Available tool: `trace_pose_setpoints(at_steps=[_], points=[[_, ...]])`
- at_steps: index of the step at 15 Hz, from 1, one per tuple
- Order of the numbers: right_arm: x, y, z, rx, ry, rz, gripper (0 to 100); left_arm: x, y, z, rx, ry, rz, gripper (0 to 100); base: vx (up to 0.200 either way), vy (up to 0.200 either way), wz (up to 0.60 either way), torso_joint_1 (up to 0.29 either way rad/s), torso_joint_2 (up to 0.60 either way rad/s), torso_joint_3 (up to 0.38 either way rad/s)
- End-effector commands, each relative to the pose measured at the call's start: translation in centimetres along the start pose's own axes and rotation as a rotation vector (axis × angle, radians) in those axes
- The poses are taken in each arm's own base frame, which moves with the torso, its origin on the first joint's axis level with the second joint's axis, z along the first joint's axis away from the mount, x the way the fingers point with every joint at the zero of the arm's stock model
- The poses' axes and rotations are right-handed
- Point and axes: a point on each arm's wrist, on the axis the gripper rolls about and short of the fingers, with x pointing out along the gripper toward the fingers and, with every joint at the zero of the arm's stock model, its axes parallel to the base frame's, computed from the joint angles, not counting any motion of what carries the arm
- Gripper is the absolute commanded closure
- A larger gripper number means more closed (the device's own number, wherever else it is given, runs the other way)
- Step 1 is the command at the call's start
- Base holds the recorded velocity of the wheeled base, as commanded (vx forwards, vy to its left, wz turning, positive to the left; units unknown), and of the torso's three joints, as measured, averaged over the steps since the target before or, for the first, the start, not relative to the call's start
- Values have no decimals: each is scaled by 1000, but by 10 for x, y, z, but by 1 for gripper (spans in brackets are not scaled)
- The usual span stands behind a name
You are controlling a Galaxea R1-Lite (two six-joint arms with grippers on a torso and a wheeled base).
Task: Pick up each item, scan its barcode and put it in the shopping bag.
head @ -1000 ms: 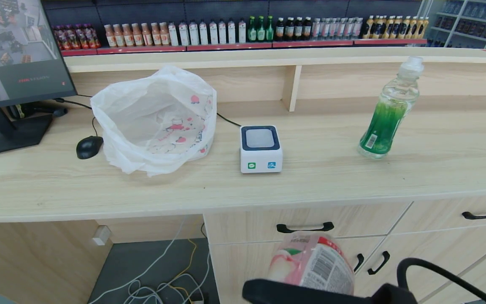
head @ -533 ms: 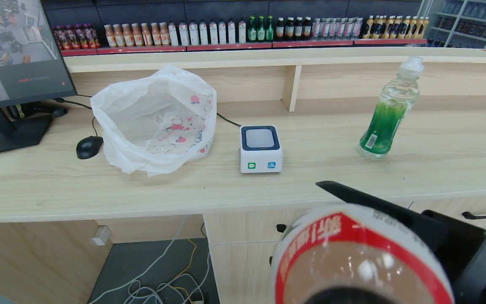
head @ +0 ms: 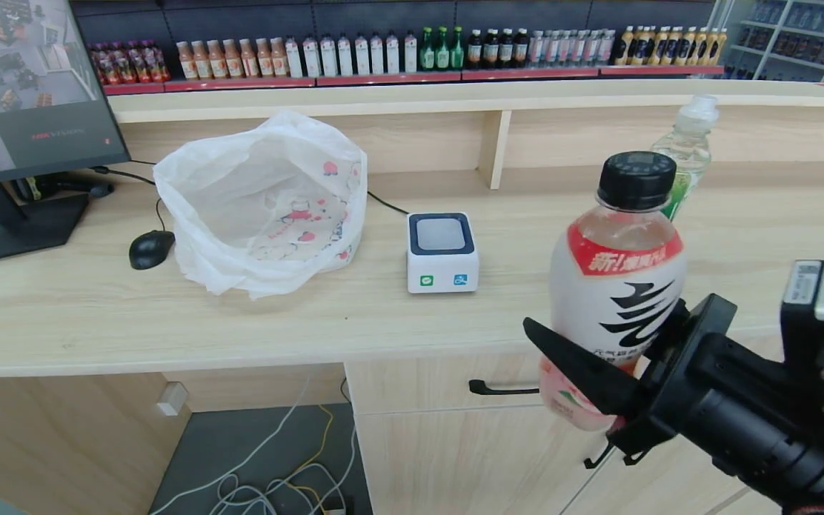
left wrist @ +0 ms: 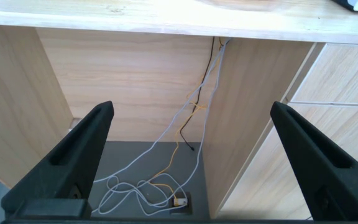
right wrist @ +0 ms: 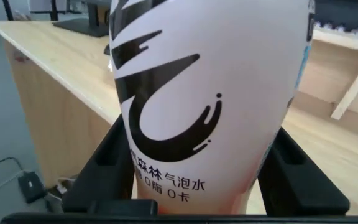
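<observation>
Pale wood counter [head: 97,322] carries a white shopping bag [head: 262,207], its mouth gaping upward. The right tool [head: 619,343] is clenched around the lower body of a white-labelled bottle [head: 619,286], held upright before the counter's front edge, black cap up and long axis vertical. The left tool [left wrist: 191,143] is in front of the counter, fingers spread wide, grasping nothing. A green bottle [head: 687,154] stands on the counter behind the held one. A small scanner [head: 441,250] sits just beside the bag.

bottle [head: 616,286]: red band, black label characters | scanner [head: 441,252]: green, blue icons | monitor [head: 26,79]: logo
</observation>
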Motion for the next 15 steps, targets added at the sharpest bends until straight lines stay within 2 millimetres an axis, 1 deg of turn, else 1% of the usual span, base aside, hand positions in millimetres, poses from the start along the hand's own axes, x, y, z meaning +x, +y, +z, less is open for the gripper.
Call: trace_pose_setpoints(at_steps=[1,2,3,4,5,6,8,10,15], points=[[22,-25,-5,38,2,-82,100,0,0,0,0,0,0,0,0,0,0,0,0,0],[28,-31,-3,51,-20,-90,100,0,0,0,0,0,0,0,0,0,0,0,0,0],[36,-44,6,87,-72,-125,100,0,0,0,0,0,0,0,0,0,0,0,0,0],[37,-50,6,105,-79,-153,100,0,0,0,0,0,0,0,0,0,0,0,0,0],[32,-55,0,132,-52,-196,100,0,0,0,0,0,0,0,0,0,0,0,0,0],[27,-55,-4,158,-40,-241,100,0,0,0,0,0,0,0,0,0,0,0,0,0],[28,-58,1,200,-82,-306,100,0,0,0,0,0,-2,0,0,0,0,0,0,0],[28,-57,3,208,-92,-313,100,0,0,0,0,0,0,0,0,0,0,0,0,0],[15,-52,9,260,-119,-311,100,0,0,0,0,0,0,0,0,0,0,0,0,0]])
